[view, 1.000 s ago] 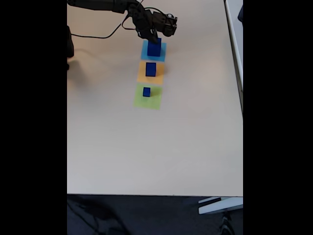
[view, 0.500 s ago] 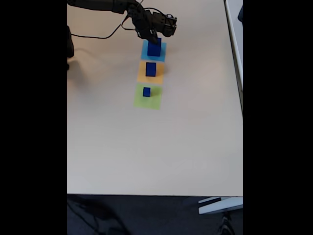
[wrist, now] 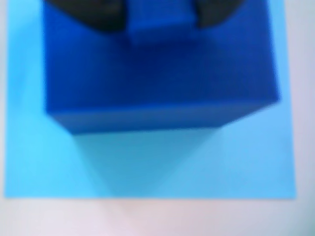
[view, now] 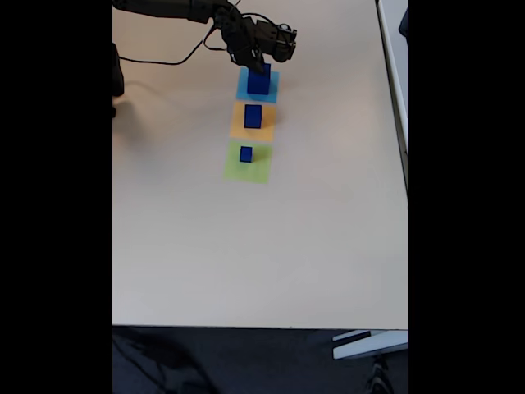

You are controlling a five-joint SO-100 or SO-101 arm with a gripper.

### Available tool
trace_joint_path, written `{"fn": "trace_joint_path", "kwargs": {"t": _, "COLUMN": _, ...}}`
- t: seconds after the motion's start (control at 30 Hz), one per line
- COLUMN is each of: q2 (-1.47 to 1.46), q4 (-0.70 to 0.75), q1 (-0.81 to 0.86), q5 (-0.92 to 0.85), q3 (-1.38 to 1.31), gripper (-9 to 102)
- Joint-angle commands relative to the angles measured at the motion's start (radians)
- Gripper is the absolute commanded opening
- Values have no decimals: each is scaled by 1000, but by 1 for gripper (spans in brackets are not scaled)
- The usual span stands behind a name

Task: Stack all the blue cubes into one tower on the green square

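Note:
Three blue cubes stand in a row in the fixed view. The largest blue cube [view: 258,80] sits on a light-blue square [view: 269,87], the middle cube [view: 253,116] on an orange square [view: 238,125], and the smallest cube [view: 246,153] on the green square [view: 250,168]. My gripper [view: 257,67] hangs down onto the top of the largest cube. In the wrist view that cube [wrist: 157,78] is very close and blurred, resting on the light-blue square [wrist: 147,167]. Dark gripper parts cross the top edge, and the fingertips are hidden.
The black arm [view: 180,8] reaches in from the top left, with a cable [view: 164,61] trailing on the beige table [view: 246,246]. The table's front edge runs along the bottom, and its right edge lies near a white ledge [view: 392,49].

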Motion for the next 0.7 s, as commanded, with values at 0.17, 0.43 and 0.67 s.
{"fn": "trace_joint_path", "kwargs": {"t": 0.17, "q2": 80, "q4": 55, "q1": 8, "q5": -48, "q3": -98, "gripper": 0}}
{"fn": "trace_joint_path", "kwargs": {"t": 0.43, "q2": 60, "q4": 215, "q1": 49, "q5": -127, "q3": -268, "gripper": 0}}
{"fn": "trace_joint_path", "kwargs": {"t": 0.67, "q2": 71, "q4": 189, "q1": 91, "q5": -181, "q3": -232, "gripper": 0}}
